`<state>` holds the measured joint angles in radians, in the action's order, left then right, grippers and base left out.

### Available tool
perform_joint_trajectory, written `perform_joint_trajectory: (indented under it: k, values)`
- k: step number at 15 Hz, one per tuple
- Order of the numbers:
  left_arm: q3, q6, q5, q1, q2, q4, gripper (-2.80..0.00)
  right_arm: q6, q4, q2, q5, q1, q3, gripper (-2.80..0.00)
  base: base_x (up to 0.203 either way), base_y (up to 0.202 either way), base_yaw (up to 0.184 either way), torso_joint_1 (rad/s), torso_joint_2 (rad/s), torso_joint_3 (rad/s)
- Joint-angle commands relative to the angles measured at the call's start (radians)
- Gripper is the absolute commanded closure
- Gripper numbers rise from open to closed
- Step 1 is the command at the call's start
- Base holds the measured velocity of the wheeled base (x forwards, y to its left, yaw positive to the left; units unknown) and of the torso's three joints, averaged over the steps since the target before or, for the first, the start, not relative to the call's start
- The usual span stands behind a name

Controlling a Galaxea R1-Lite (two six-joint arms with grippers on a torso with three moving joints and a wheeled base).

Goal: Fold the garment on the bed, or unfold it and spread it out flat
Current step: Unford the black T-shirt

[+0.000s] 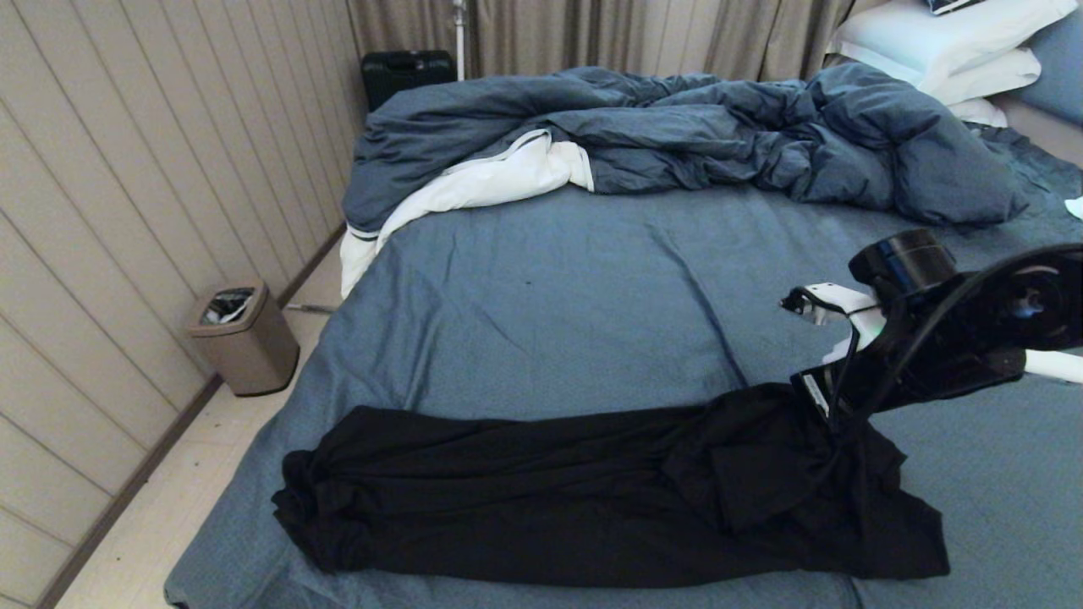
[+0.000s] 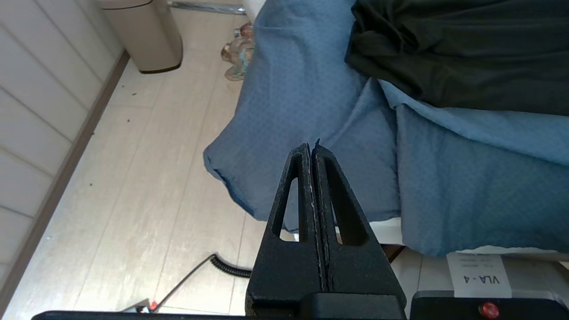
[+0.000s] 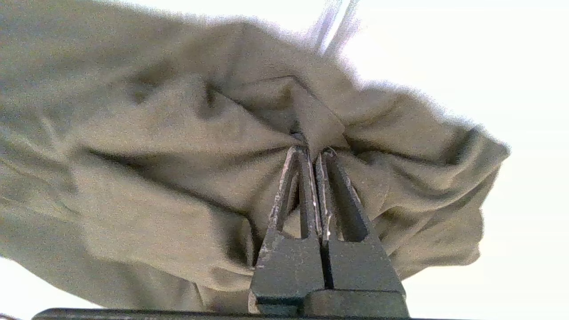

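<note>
Right gripper, mine, is pressed together on a pinch of the garment, cloth puckering in creases around the fingertips in the right wrist view; in the head view the arm reaches in from the bed's right side and the gripper itself is hidden behind the wrist, low at the garment's right end. Garment: black, bunched into a long rumpled band lying along the near edge of the bed, its left end close to the near left corner, its right end wider and creased where I hold it; no print or lettering shows. Left gripper, also mine, has its fingers pressed together on nothing and hangs off the bed beside the near left corner, over the pale floor, with the sheet's overhang just past its tips. Duvet: dark blue with white lining, heaped across the far edge of the bed. Pillows: white, at the far right corner. Bin: tan, on the floor by the panelled wall, apart from the bed's left edge
</note>
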<state>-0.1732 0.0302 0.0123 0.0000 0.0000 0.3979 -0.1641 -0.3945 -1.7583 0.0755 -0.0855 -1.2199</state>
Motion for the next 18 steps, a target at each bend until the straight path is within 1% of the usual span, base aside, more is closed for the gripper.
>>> perform_joint_trajectory:
  k: [1, 3, 7, 9, 10, 12, 15, 18]
  values:
    - [0.0, 0.0, 0.0, 0.002, 0.002, 0.002, 0.0, 0.023, -0.001, -0.01, 0.001, 0.002, -0.05, 0.0, 0.0, 0.0, 0.0, 0.0, 0.0, 0.0]
    - [0.0, -0.001, 0.0, 0.0, 0.002, 0.002, 0.0, 0.085, 0.014, -0.062, 0.0, 0.004, -0.106, 0.0, 0.0, 0.0, 0.0, 0.0, 0.0, 0.0]
    - [0.0, 0.0, 0.0, 0.001, 0.002, 0.002, 0.0, 0.181, 0.148, -0.208, -0.021, 0.007, -0.188, 0.0, 0.0, 0.0, 0.0, 0.0, 0.0, 0.0]
    - [0.0, -0.001, 0.0, 0.001, 0.001, 0.002, 0.0, 0.235, 0.188, -0.279, -0.042, 0.007, -0.273, 0.0, 0.0, 0.0, 0.0, 0.0, 0.0, 0.0]
    - [0.0, 0.0, 0.0, 0.0, 0.002, 0.002, 0.0, 0.255, 0.195, -0.299, -0.054, 0.007, -0.299, 0.0, 0.0, 0.0, 0.0, 0.0, 0.0, 0.0]
    - [0.0, 0.0, 0.0, 0.0, 0.002, 0.002, 0.0, 0.31, 0.203, -0.366, -0.09, 0.007, -0.398, 0.0, 0.0, 0.0, 0.0, 0.0, 0.0, 0.0]
    - [0.0, 0.0, 0.0, 0.0, 0.002, 0.002, 0.0, 0.333, 0.21, -0.451, -0.123, 0.007, -0.48, 0.0, 0.0, 0.0, 0.0, 0.0, 0.0, 0.0]
    - [0.0, 0.0, 0.0, 0.0, 0.002, 0.002, 0.0, 0.333, 0.212, -0.469, -0.125, 0.006, -0.499, 0.0, 0.0, 0.0, 0.0, 0.0, 0.0, 0.0]
